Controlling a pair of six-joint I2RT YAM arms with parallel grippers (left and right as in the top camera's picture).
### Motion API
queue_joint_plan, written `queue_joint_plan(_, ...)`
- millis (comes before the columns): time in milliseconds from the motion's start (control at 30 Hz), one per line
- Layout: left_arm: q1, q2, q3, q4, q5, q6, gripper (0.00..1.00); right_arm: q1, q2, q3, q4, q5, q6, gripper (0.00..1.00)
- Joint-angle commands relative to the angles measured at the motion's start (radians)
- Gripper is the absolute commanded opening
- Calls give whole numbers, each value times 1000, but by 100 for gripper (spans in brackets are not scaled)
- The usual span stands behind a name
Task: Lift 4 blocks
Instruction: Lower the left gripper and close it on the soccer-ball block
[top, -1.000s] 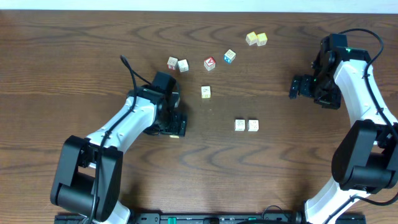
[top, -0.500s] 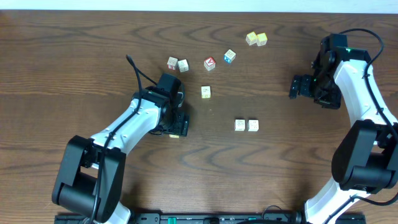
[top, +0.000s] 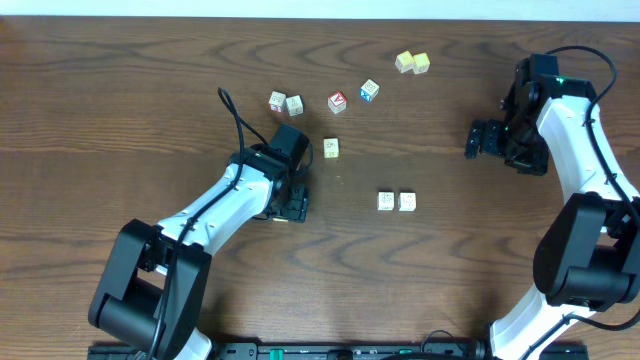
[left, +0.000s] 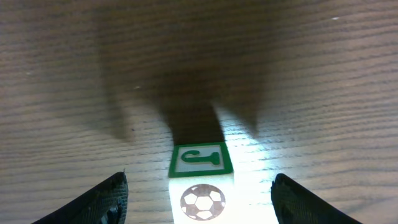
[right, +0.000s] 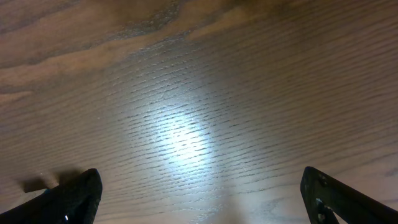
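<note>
One block (left: 200, 163) sits btw wide-spread jaws of L end effector (left: 199, 190).

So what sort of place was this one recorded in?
Probably a robot-manipulation lab bench rather than a home: two white-and-black robot arms mounted at a dark wood-grain table, with small printed toy cubes scattered across it as practice objects.

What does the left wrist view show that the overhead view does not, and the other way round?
Only the left wrist view: the prints on the green-framed cube between the open fingers, a green-framed mark and a football. Only the overhead view: both arms, the right gripper, the red-faced cube, the blue-faced cube and the two yellow cubes. Both: the wooden table and the left gripper.
</note>
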Motion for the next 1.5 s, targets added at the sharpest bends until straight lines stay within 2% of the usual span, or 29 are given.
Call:
queue_joint_plan(0, 0, 13, -16, -5, -31, -23, 74, -3, 0, 13, 0, 10, -10, 99)
queue_joint_plan(200, 0, 13, -55, 25, 19, -22, 73, -2, 0, 13, 0, 10, -10, 99)
queue_joint_plan(767, 0, 53, -71, 70, 18, -18, 73, -3, 0, 13, -1, 10, -10, 99)
queue_joint_plan(900, 0, 66, -71, 73, 18, -19, 70, -3, 0, 13, -1, 10, -10, 99)
queue_joint_plan(1367, 1, 66, -71, 67, 18, -19, 67, -2, 0, 13, 0, 10, -10, 99)
queue_joint_plan(1467, 1, 66, -65, 59, 19, -19, 62, -3, 0, 13, -1, 10, -10, 99)
